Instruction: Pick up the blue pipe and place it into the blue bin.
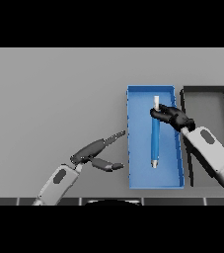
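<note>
Head view: blue pipe (155, 138) inside blue bin (131, 148), long and slim.
Right hand (173, 116): fingers curled round pipe's upper end.
Left hand (96, 152): spread, beside bin's left edge.
Black bin (186, 101): right.

No legible text, labels, brand marks, numbers or signs anywhere in the head view. Checked: blue pipe (155, 140), plain blue shaft with pale ends, unmarked. Blue bin (131, 148), walls and floor bare of lettering. Dark bin (186, 148) beside it, likewise unmarked. Grey worktop (54, 99) carries no printing. Nothing readable on either arm's casing.
</note>
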Robot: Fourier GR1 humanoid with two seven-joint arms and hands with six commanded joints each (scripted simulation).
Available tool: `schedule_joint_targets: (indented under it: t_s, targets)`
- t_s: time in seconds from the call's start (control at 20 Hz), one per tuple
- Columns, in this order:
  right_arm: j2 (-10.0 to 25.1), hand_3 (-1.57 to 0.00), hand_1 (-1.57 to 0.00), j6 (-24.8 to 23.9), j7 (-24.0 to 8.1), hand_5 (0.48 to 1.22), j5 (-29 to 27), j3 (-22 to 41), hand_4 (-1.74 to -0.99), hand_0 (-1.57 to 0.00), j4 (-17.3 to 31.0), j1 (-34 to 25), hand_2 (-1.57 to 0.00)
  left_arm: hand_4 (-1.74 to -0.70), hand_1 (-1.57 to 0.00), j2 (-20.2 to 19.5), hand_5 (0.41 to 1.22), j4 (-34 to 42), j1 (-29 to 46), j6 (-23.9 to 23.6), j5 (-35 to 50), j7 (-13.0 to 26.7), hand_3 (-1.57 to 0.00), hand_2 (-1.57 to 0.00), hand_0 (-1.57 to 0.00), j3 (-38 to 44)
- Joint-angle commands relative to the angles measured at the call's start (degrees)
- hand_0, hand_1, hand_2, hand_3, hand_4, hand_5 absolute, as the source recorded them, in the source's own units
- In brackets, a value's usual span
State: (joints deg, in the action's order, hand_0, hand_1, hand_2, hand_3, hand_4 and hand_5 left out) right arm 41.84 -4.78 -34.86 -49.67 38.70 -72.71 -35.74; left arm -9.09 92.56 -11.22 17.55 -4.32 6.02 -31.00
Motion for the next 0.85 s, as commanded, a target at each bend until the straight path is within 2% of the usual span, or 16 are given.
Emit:
schedule_joint_targets:
  t_s: [0.0, 0.1, 0.25, 0.3, 0.4, 0.55, 0.8]
  targets:
    - [-0.3, -0.1, -0.12, 0.9, -0.1, 0.857, 1.5, 1.3, -1.131, -0.14, 0.7, -0.6, -0.12, -0.9, 0.0, 0.3, 0.45, -0.2, -0.2, -0.2, -0.2, 0.3, 0.0, 0.0, 0.0, -0.1]
    - [-0.1, -0.06, -0.08, 2.6, 0.5, 0.794, 3.9, 2.8, -1.126, -0.09, 2.1, -1.2, -0.08, -0.9, 0.0, 0.6, 0.453, -0.1, -0.6, -0.4, -0.1, 0.3, 0.0, 0.0, 0.0, 0.1]
    - [-0.7, -0.03, -0.04, 1.7, 0.2, 0.717, 6.4, 4.0, -1.124, -0.04, 3.8, -1.9, -0.04, -0.91, 0.0, 0.6, 0.458, 0.2, -0.3, -0.2, 0.2, 0.3, 0.0, 0.0, 0.0, 0.0]
    - [-0.7, -0.02, -0.03, 1.5, 0.9, 0.705, 6.5, 4.0, -1.122, -0.04, 3.5, -1.6, -0.03, -0.91, 0.0, 1.2, 0.459, -0.2, -0.4, -0.4, -0.1, 0.9, 0.0, 0.0, 0.0, -0.4]
    - [-0.5, -0.02, -0.02, 1.9, 2.5, 0.695, 5.6, 3.2, -1.119, -0.02, 3.3, -1.0, -0.02, -0.92, 0.0, 0.7, 0.462, -0.2, 0.6, -0.5, -0.6, -0.3, 0.0, 0.0, 0.0, -0.7]
    - [-0.5, -0.01, -0.01, 2.2, 1.5, 0.675, 5.4, 3.3, -1.132, -0.01, 3.3, -1.5, -0.01, -0.92, 0.0, 0.8, 0.466, -0.6, -0.2, -0.1, 0.2, 0.5, 0.0, 0.0, 0.0, 0.0]
    - [-0.5, -0.01, -0.01, 3.5, 2.9, 0.677, 5.5, 3.2, -1.129, -0.01, 3.8, -1.6, -0.01, -0.92, 0.0, 2.1, 0.468, -1.0, 0.2, -0.4, -0.4, 0.0, 0.0, 0.0, 0.0, -1.2]
